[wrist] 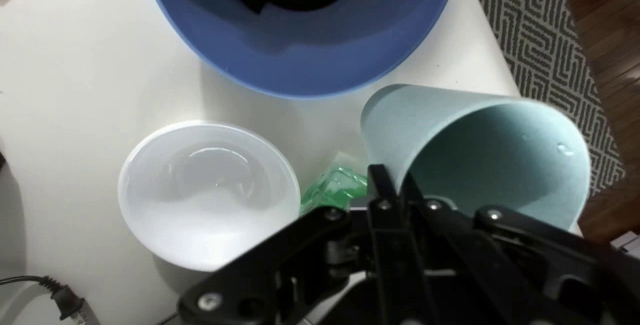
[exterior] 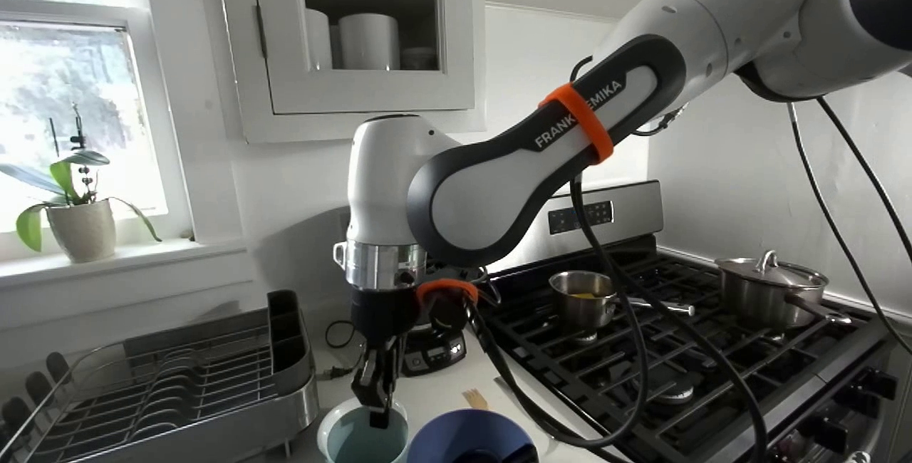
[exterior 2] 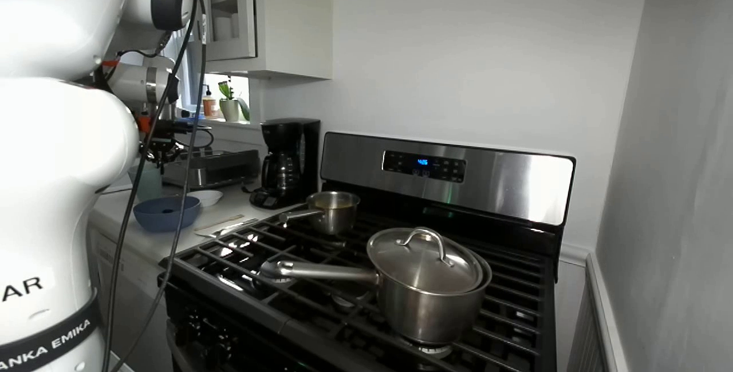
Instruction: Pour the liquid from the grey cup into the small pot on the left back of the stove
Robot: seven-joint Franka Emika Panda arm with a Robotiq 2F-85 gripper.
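Black and narrow at its end, the tool (wrist: 395, 181) is clamped on the wall of the pale grey cup (wrist: 492, 155), one finger inside the mouth, one outside. In the wrist view the cup opens at three o'clock from the grip; its floor does not show, so I cannot tell how much liquid it holds, though a drop (wrist: 565, 149) shows near the lip. Whether the cup touches the tabletop (wrist: 95, 80) is unclear. The dark blue bowl (wrist: 305, 67) lies at eleven o'clock, the white bowl (wrist: 210, 245) at nine.

The step in hand looks like letting go: a one-wall pinch may let the cup swing, so steady it, open the fingers, then rise straight up, slowly and level, past the blue bowl. In an exterior view the small pot (exterior: 576, 317) sits on the stove (exterior: 563, 363), at two o'clock from the tool, its handle toward three, the lidded pot (exterior: 759, 303) beyond. For any pour, bring the lip low over the small pot's rim, clear of that handle, then tip gradually
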